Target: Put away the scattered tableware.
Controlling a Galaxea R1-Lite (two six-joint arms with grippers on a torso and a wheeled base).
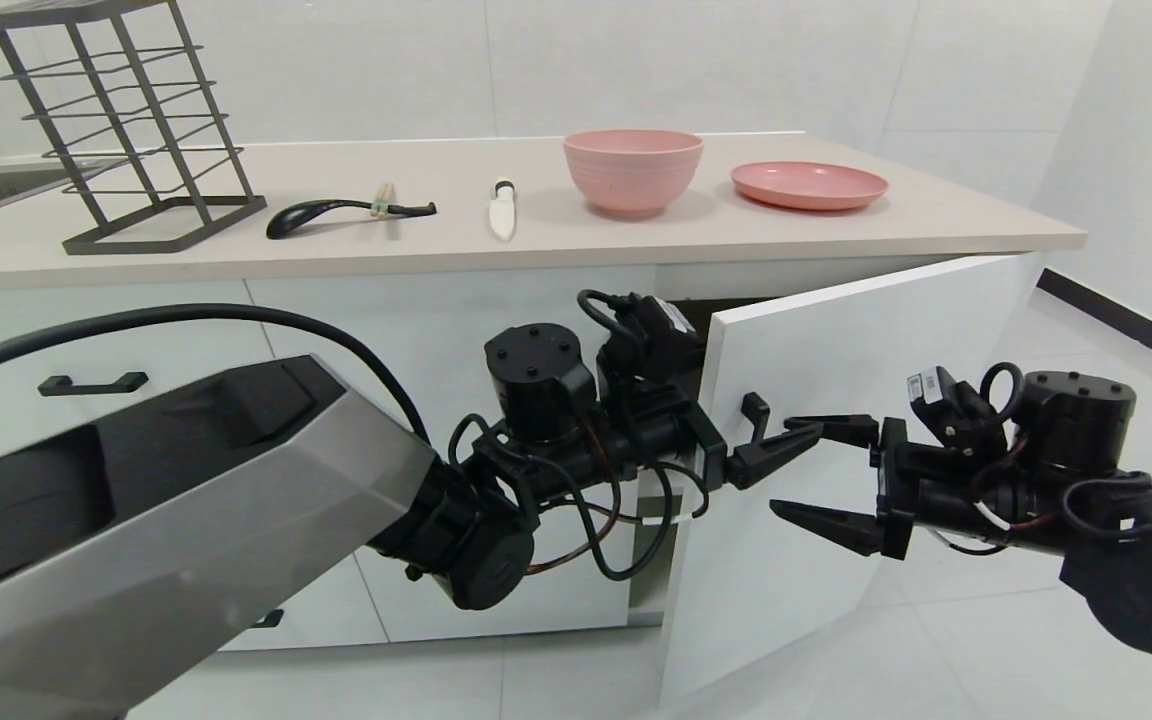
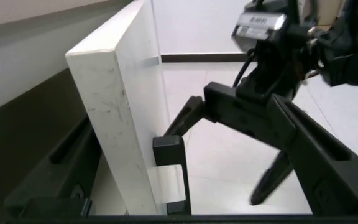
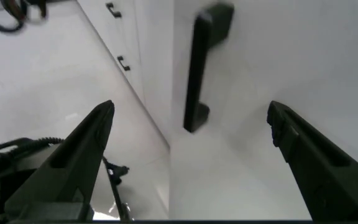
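Door edge (image 2: 101, 99) inside spread left claw (image 1: 766, 442) — right claw (image 1: 784, 466) spread before handle (image 3: 197, 68)

No readable text, numbers or signs; a small white sticker (image 1: 922, 384) on the right arm's wrist (image 1: 966, 480) carries print too blurred to read

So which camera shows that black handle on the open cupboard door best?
The right wrist view: the handle faces it, whole and unblocked. The left wrist view shows it from the side, on the door; the head view shows it small.
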